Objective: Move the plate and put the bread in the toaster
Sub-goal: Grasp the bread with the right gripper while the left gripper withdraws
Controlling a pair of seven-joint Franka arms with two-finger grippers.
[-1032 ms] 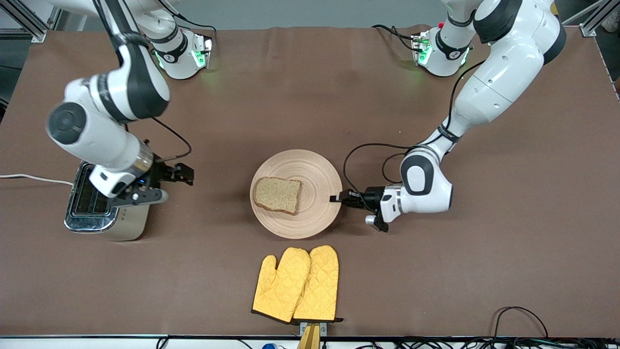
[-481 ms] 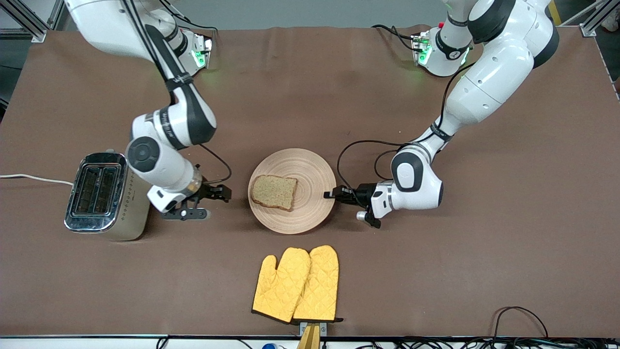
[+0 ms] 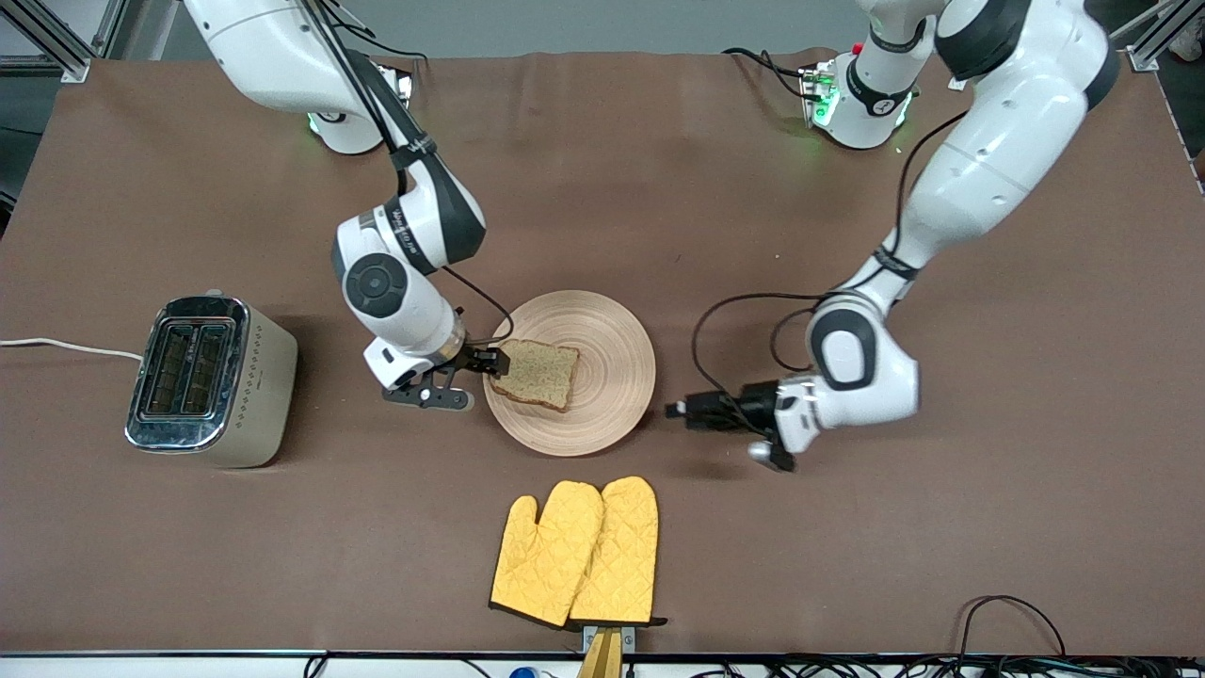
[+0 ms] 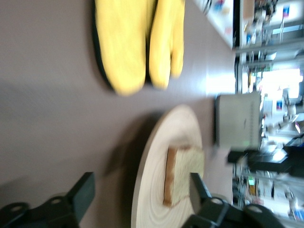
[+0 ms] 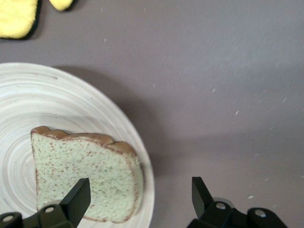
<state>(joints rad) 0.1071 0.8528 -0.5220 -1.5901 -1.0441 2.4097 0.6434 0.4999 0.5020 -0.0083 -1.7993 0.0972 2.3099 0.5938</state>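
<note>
A robotics lab: aluminium frame rails [image 3: 56,42] edge the brown-covered table [image 3: 602,188].

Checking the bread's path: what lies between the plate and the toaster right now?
In the front view the right gripper, open at the plate's rim by the bread, lies there; toward the toaster only bare table.

No text, label or number is legible on anything here.

A big brown table [image 3: 602,169] holds a few things. A wooden plate [image 3: 612,395] sits in the middle. The toaster [image 3: 209,381] stands toward the right arm's end. Two yellow oven mitts [image 3: 576,553] lie nearer the front camera than the plate.
</note>
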